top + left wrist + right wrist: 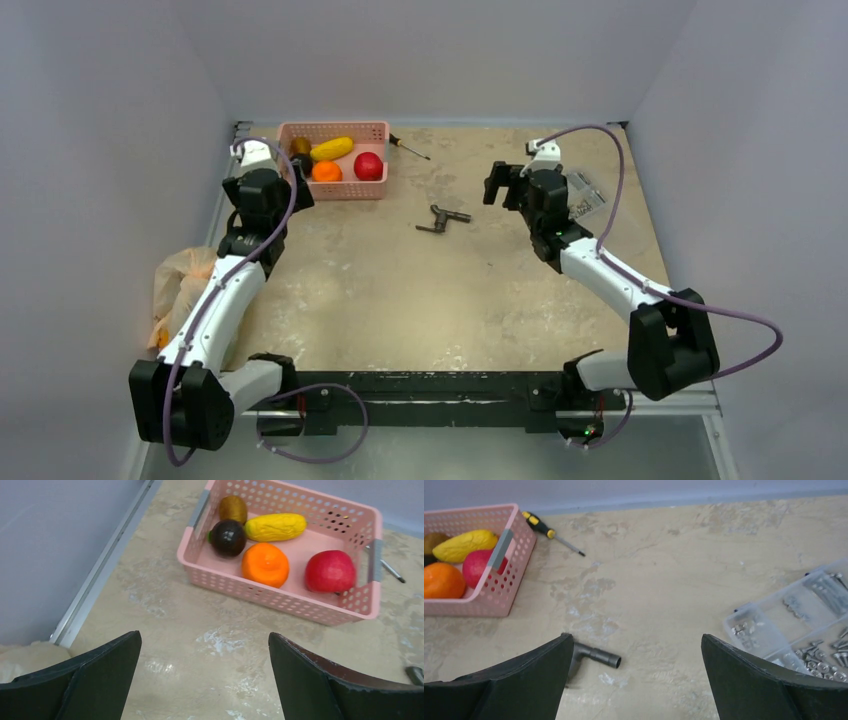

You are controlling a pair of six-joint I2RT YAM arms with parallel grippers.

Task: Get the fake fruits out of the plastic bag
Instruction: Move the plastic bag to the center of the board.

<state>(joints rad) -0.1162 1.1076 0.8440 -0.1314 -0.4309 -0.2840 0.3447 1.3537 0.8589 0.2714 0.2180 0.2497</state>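
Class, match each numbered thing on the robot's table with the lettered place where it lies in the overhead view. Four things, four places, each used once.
Things
1. plastic bag
2. screwdriver
3. clear parts box
4. metal pipe fitting

Places
A. about the middle of the table
B. at the table's left edge
C. just right of the pink basket, at the far side
D. on the right side of the table

Pairs: 1-B, 2-C, 3-D, 4-A
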